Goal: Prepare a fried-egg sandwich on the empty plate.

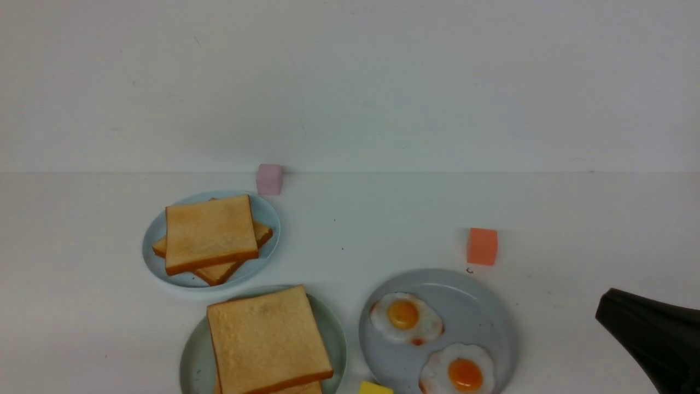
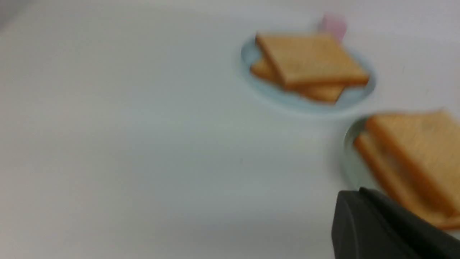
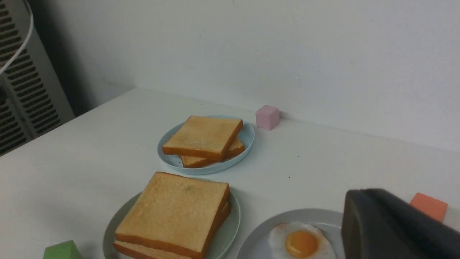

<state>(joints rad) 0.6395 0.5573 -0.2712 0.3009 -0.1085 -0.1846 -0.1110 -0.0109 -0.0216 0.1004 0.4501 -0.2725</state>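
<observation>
Judging risks: we see sandwich of two square golden toast slices (image 1: 268, 339) stacked on round pale mint-green plate (image 1: 192, 361); egg filling not visible between slices, so we cannot confirm it. Beside mint plate, grey-blue plate (image 1: 481, 306) holds two white fried eggs (image 1: 406, 317). Right gripper (image 1: 607, 312), black, pressed together, holding nothing, well apart from mint plate. Left gripper (image 2: 345, 216) shut too, near mint plate; nudge could slide top slice off.

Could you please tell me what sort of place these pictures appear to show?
Probably a robot test bench rather than a real kitchen: a bare white table against a blank wall, toy-looking toast on a light-blue plate, fried eggs on a grey-blue plate, and coloured foam cubes such as the orange cube.
</observation>
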